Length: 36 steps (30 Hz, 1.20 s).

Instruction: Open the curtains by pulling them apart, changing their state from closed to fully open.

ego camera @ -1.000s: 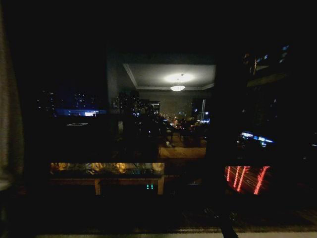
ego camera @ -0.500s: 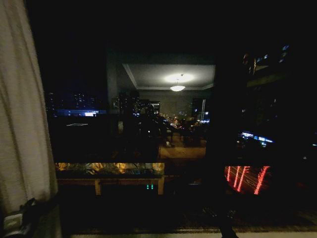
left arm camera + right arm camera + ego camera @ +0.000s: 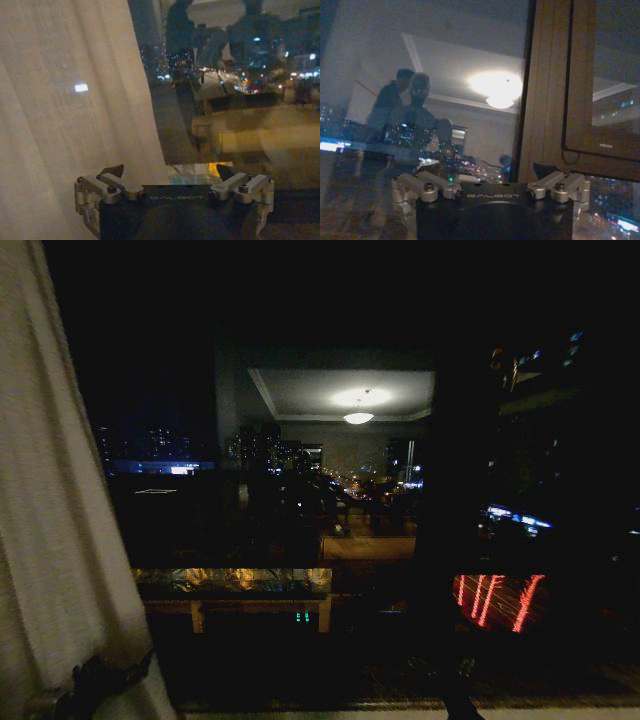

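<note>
Nearest in the head view, at the lower left corner, the left gripper (image 3: 95, 685) shows as a dark shape lying against the lower part of a sheer off-white curtain (image 3: 50, 540); whether it has hold of the fabric cannot be told from here. That curtain hangs down the left edge of the head view, pleated, slanting outward toward the bottom. In the left wrist view the left gripper (image 3: 172, 177) has its two fingers spread wide, one dark fingertip (image 3: 114, 171) well inside the hanging edge of the same curtain (image 3: 70, 110), the other out over bare glass; nothing sits between them. The weave is translucent, a small light showing through it. Beyond the curtain's edge lies the window glass (image 3: 330, 490), dark, with night city lights outside and a reflected ceiling lamp (image 3: 359, 417). In the right wrist view the right gripper (image 3: 487, 172) also stands open and empty, fingers apart, held up before the window glass (image 3: 445, 100) near a brown vertical window frame (image 3: 550, 85). The glass there carries the reflection of the lamp (image 3: 500, 87) and of dim figures. Far off, red lit signage (image 3: 498, 600) glows low at the right of the head view.
</note>
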{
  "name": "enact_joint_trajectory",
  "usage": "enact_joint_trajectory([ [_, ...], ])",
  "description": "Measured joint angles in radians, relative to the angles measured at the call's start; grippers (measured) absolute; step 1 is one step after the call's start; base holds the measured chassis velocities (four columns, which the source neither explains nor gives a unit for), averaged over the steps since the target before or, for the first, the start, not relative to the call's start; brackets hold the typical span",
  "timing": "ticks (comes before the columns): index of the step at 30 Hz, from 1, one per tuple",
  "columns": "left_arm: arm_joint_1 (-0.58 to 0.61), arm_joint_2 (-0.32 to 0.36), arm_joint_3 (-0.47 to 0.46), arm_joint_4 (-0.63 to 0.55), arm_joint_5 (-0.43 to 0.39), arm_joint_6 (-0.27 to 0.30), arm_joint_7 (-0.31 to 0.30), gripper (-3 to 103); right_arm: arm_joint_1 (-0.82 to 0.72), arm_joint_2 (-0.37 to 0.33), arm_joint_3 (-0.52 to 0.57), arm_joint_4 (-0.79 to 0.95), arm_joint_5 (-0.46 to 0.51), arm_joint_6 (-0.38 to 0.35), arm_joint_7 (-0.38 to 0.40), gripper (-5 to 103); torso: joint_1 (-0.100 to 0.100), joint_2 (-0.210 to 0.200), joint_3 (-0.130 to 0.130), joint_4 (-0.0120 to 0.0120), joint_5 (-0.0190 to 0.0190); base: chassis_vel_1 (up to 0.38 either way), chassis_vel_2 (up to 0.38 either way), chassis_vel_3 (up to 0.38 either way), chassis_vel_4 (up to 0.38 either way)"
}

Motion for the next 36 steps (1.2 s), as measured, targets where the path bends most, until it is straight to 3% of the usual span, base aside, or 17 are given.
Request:
enact_joint_trajectory([
  [5,0.043,-0.065,0.006,-0.013,0.038,-0.024,0.012,100,0.000,0.000,-0.002,0.011,-0.004,-0.002,0.001,100,0.000,0.000,0.000,0.0002,-0.0001,0.000,0.000,0.000,0.000],
  [12,0.031,-0.063,0.011,0.003,0.040,-0.041,0.016,100,-0.002,0.000,-0.002,0.012,-0.005,-0.003,0.002,100,0.000,0.000,0.000,0.0000,0.0000,0.000,0.000,0.000,0.000],
  [18,0.014,-0.054,0.024,0.013,0.036,-0.083,0.054,100,0.002,0.000,-0.007,0.004,-0.004,-0.005,0.002,100,0.000,0.000,0.000,-0.0001,0.0000,0.000,0.000,0.000,0.000],
  [21,-0.004,-0.073,0.017,0.018,0.032,-0.118,0.024,100,-0.003,0.000,-0.019,0.009,0.040,-0.041,0.006,100,0.000,0.000,0.000,-0.0001,-0.0001,0.000,0.000,0.000,0.000],
  [23,-0.012,-0.103,-0.010,-0.015,0.000,-0.124,-0.056,100,-0.019,0.000,-0.043,0.035,0.097,-0.110,0.014,100,0.000,0.000,0.000,-0.0002,-0.0001,0.000,0.000,0.000,0.000],
  [26,-0.002,-0.137,-0.033,-0.066,-0.020,-0.128,-0.096,100,-0.037,0.000,-0.069,0.045,0.105,-0.136,0.015,100,0.000,0.000,0.000,0.0001,-0.0001,0.000,0.000,0.000,0.000],
  [31,0.038,-0.200,-0.047,-0.163,-0.020,-0.128,-0.115,100,-0.065,0.000,-0.126,0.064,0.087,-0.191,0.014,100,0.000,0.000,0.000,0.0002,0.0002,0.000,0.000,0.000,0.000],
  [36,0.060,-0.218,-0.042,-0.188,0.002,-0.130,-0.110,100,-0.055,0.000,-0.123,0.070,0.083,-0.236,0.010,100,0.000,0.000,0.000,0.0002,-0.0002,0.000,0.000,0.000,0.000],
])
